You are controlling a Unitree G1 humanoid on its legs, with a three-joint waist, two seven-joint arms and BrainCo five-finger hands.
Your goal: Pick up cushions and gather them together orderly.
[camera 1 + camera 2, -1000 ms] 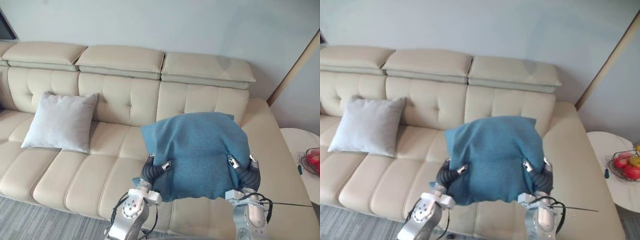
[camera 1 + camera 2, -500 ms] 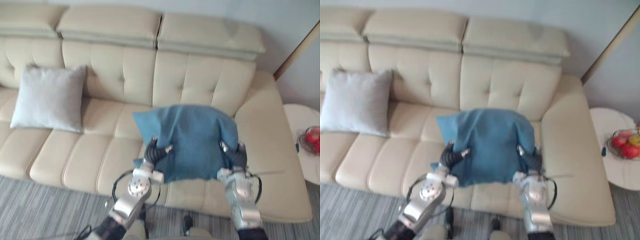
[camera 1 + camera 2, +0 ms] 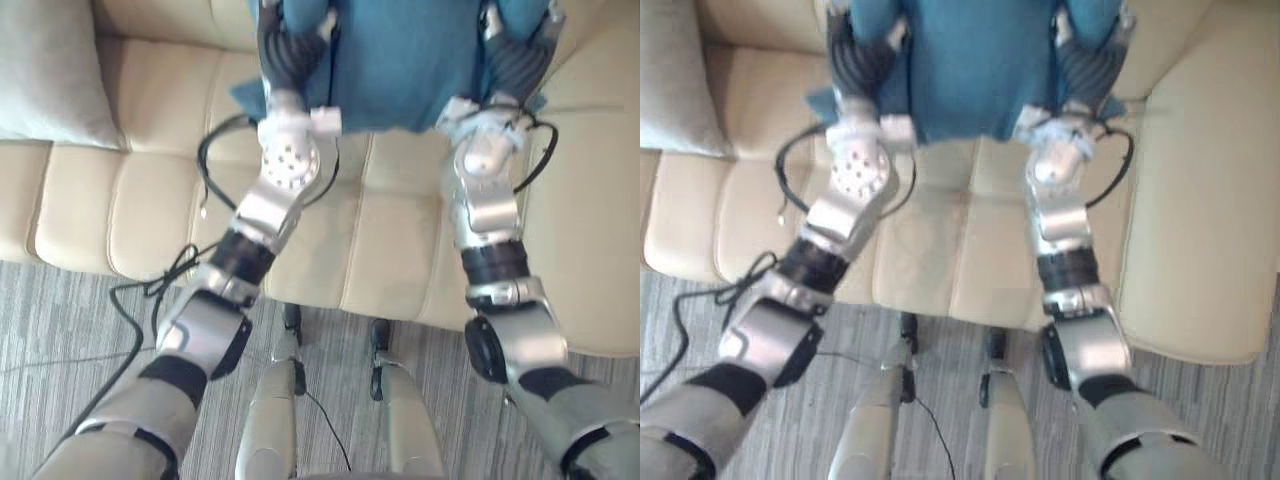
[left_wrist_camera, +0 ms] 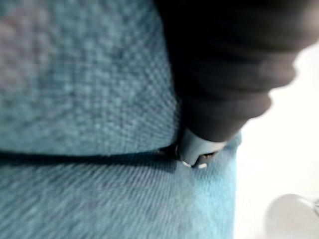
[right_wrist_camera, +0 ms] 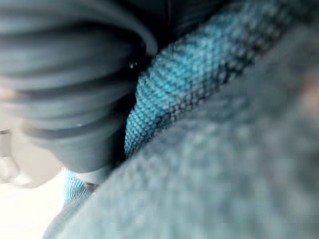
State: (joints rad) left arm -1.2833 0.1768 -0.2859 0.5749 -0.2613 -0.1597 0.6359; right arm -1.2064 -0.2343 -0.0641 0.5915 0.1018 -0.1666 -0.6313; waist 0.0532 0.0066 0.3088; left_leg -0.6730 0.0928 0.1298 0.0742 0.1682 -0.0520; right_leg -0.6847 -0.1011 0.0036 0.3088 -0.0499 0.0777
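Holding the blue cushion [image 3: 400, 60] over the seat of the sofa [image 3: 390, 240], between the two hands. Gripping one side edge with the left hand [image 3: 290, 50] and the other with the right hand [image 3: 515, 55], each with a silver digit pressed on the front face beside its dark ribbed cover. From the left wrist, digging a fingertip [image 4: 194, 152] into a fold of the blue weave. From the right wrist, pressing close against the same cloth. Grasping with both, then, and letting go with neither.

Carrying it toward the backrest of the sofa, above the front of the seat. Cannot tell whether its lower edge is touching the seat or hanging just clear.

Leaving the grey cushion [image 3: 45, 70] well apart at the left end of the seat, cut off by the edge of the view. Standing on striped grey carpet [image 3: 60, 310] in front of the sofa.

Judging progress: picked up one cushion, gathered none yet — about the first half at best, having made the lift, with the carry under way and the placing to come. Left to do: set the blue one down against the backrest, then release.

Looked for brands, labels and writing — found none legible on the cushions, sofa or carpet.
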